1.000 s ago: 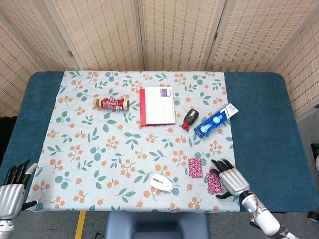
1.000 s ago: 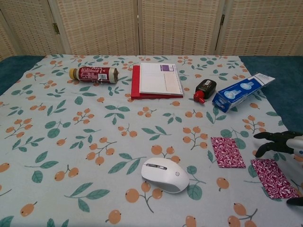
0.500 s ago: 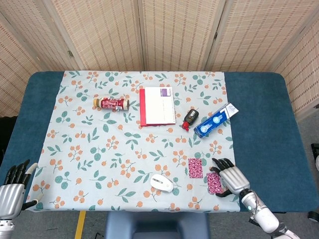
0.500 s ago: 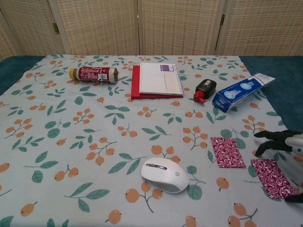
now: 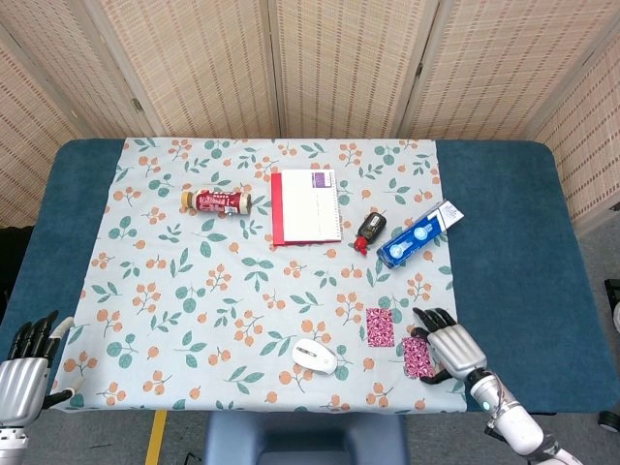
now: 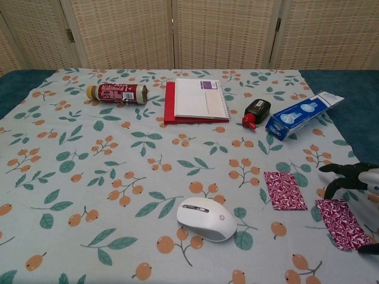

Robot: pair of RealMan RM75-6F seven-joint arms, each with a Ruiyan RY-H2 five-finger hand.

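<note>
The right hand has slid a little to the right since a second ago, and only the right patch has moved with it. It hangs low over the right patch, a small dark pink cloth square with a white pattern. Its fingers are spread apart and it holds nothing. In the chest view the dark fingertips sit just above the far end of that patch, maybe touching it, but I cannot tell for sure.

A second patch of the same kind lies just to the left, close by but not touching. The mouse is further left, near the front edge. Far back on the leafy cloth lie a bottle, a notebook, a small black and red thing and a blue box, all well away from the hand.

The left hand waits off the front left corner, fingers apart, holding nothing.

The patch is thin and flat, so I think the best way is to press the fingertips down softly on one edge, then pinch it with the thumb. Going slow should keep the leafy cloth from bunching up and keep the other patch from being pushed
</note>
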